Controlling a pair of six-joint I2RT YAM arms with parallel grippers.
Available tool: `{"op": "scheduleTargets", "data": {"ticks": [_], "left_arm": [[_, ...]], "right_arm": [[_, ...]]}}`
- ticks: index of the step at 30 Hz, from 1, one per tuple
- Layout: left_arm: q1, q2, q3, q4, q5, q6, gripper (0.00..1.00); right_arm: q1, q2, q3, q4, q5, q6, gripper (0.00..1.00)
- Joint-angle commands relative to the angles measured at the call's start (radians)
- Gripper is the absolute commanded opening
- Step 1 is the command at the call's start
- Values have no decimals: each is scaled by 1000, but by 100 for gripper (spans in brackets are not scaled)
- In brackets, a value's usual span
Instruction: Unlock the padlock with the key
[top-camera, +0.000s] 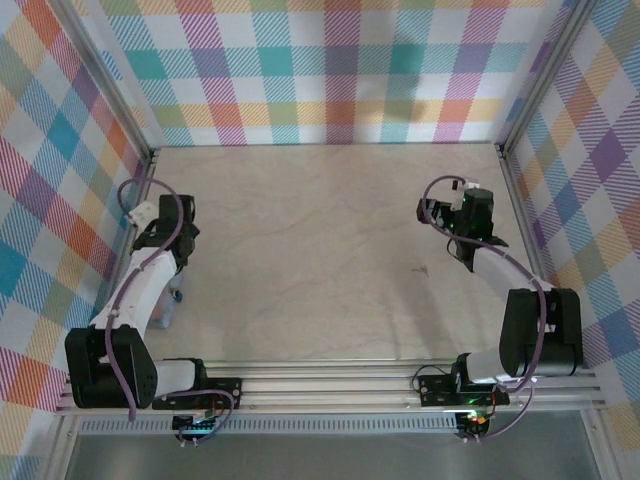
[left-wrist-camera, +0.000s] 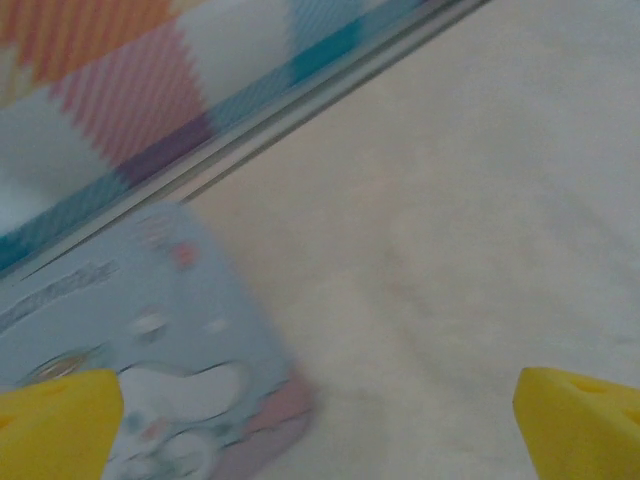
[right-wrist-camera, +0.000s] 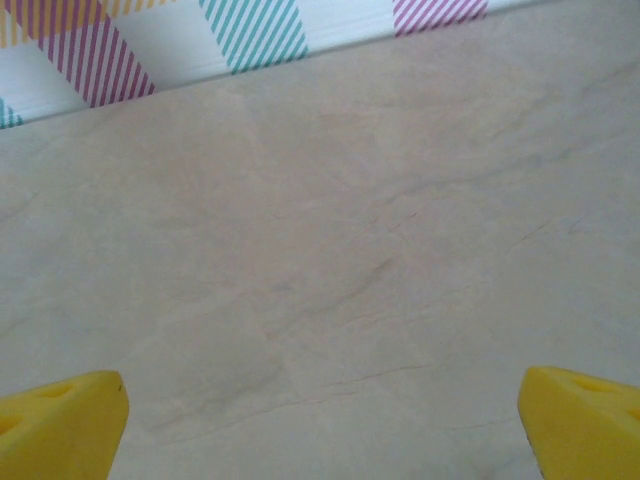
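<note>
Pale blue and blurred, a flat printed thing (left-wrist-camera: 190, 320) with a cartoon figure on it lies hard against the worktop's (top-camera: 320, 250) left edge, just beside the wall rail (left-wrist-camera: 300, 110). We judge it to be the padlock or its pack, but we cannot tell which. We cannot pick out the key with any certainty; a dark speck (top-camera: 421, 268) toward the right edge is too small to name.

Over the blue thing hangs the left gripper (left-wrist-camera: 320, 425), its yellow fingertips (left-wrist-camera: 55, 420) spread wide and holding nothing. One tip stands above the print, the other above bare stone. We read this as a pose for reaching the lock at the edge.

Near the right edge the right gripper (right-wrist-camera: 320, 425) is equally wide and empty, over bare worktop. We take it to be waiting its turn.

From above, we see the left arm (top-camera: 140, 285) lying along the left edge and the right arm (top-camera: 500, 270) well apart from it, but only a sliver of blue under the left arm. Close up, the left wrist view gives the print and the rail.
</note>
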Motion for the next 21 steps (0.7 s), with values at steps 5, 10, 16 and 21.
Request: {"op": "scheduleTargets", "data": {"ticks": [5, 10, 16, 21], "left_arm": [[182, -108, -81, -193, 87, -108, 100], [275, -118, -144, -119, 221, -107, 100], [292, -50, -174, -7, 350, -28, 100], [286, -3, -198, 71, 464, 28, 100]], "right_arm": [[76, 60, 156, -321, -79, 109, 100], [185, 116, 248, -464, -50, 102, 100], [297, 174, 301, -488, -71, 96, 100], [316, 199, 319, -481, -111, 116, 99]]}}
